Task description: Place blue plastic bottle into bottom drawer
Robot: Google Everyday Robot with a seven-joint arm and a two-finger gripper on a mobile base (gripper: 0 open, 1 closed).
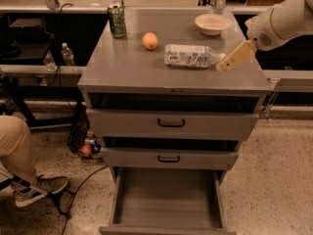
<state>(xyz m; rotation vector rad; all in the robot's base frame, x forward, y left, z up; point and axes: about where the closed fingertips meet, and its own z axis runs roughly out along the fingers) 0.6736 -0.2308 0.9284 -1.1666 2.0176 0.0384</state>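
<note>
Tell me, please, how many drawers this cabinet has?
3: top drawer, middle drawer below it, bottom drawer lowest, pulled open. The gripper hovers beside the blue plastic bottle cap.

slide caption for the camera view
Claw at the cap end of the blue plastic bottle lying on the cabinet; bottom drawer open.

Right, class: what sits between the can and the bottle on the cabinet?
The camera view shows the orange between can and bottle. The gripper is close by the bottle's cap end.
</note>
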